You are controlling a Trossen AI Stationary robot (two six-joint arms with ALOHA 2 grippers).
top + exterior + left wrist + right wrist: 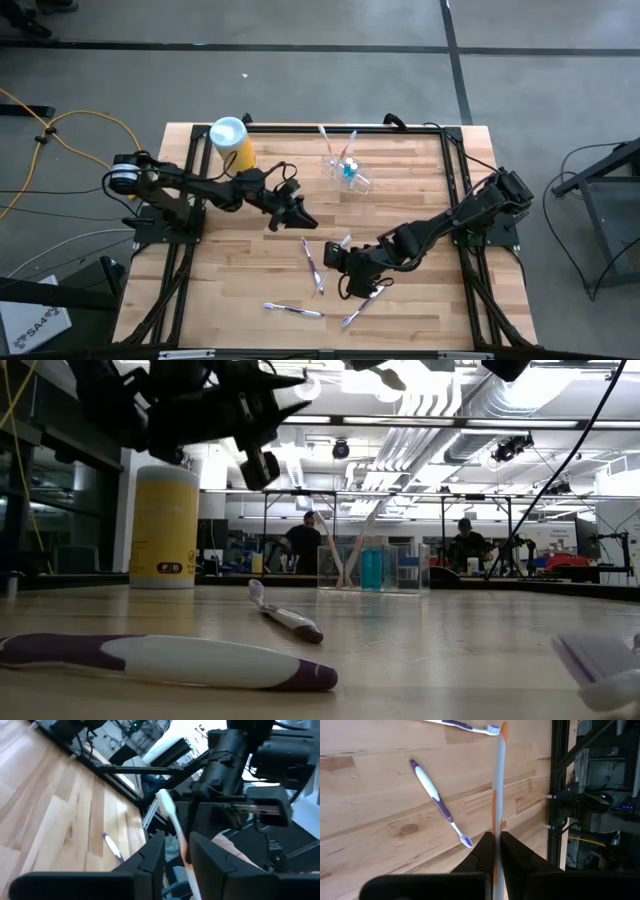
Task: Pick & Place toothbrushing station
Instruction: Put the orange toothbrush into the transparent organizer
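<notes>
Wood-plank table [400,210] w/ 3 loose toothbrushes [313,262], big workshop behind.

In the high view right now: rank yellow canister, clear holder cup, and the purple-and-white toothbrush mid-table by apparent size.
1. yellow canister: largest footprint.
2. clear holder cup: slightly smaller, though its transparent edges are hard to trace, so this is close.
3. purple-and-white toothbrush: long but thin, smallest area.

Clear toothbrushing station [345,168] upright near table's far edge, toothbrushes inside.
</notes>
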